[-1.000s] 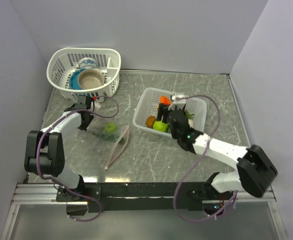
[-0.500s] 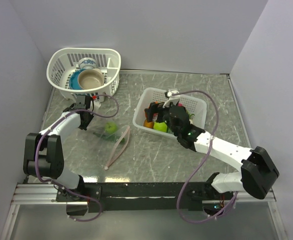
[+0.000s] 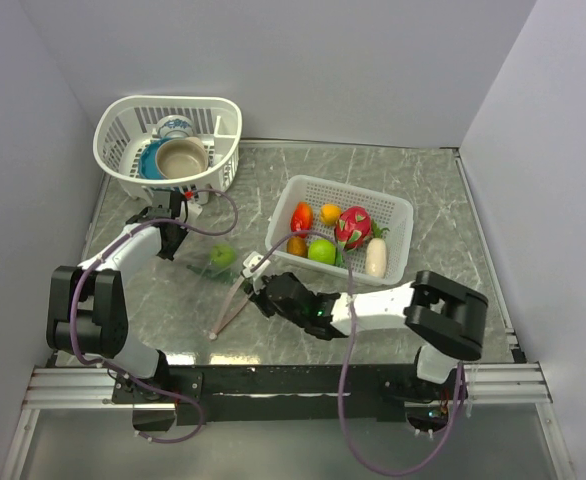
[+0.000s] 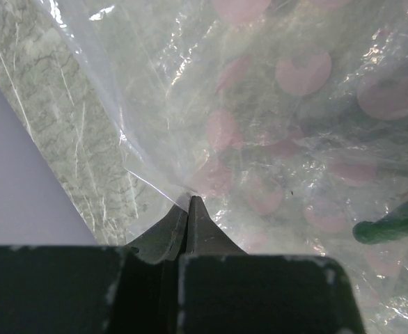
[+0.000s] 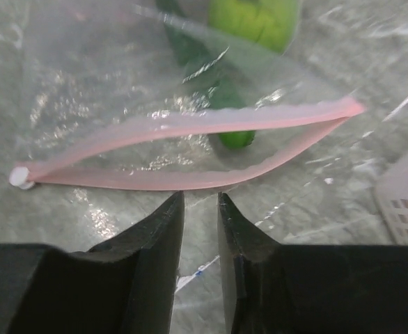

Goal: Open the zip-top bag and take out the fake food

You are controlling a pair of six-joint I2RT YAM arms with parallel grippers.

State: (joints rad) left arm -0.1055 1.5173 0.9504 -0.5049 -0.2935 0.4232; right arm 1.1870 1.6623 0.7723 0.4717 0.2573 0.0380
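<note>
I'm seeing the left gripper (image 4: pixel 190 203) pinching the zip-top bag (image 3: pixel 218 272) at its 10 o'clock corner, jaws closed on the film. The bag is lying on the table (image 3: pixel 413 170) with its zipper strip (image 5: pixel 190 125) gaping. A green round piece (image 5: pixel 256 17) and a cucumber (image 5: pixel 225 104) are sitting inside. The right gripper (image 5: pixel 200 198) is hovering just beside the strip, fingers narrowly apart, gripping nothing. The other fake food (image 3: pixel 353 228) is sitting in the white basket (image 3: pixel 403 245) at 2 o'clock.

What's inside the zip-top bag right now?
Through the open mouth of the zip-top bag, a green round fruit and a dark green cucumber show. Wrinkled, glaring plastic hides whatever may lie in the far corners.
</note>
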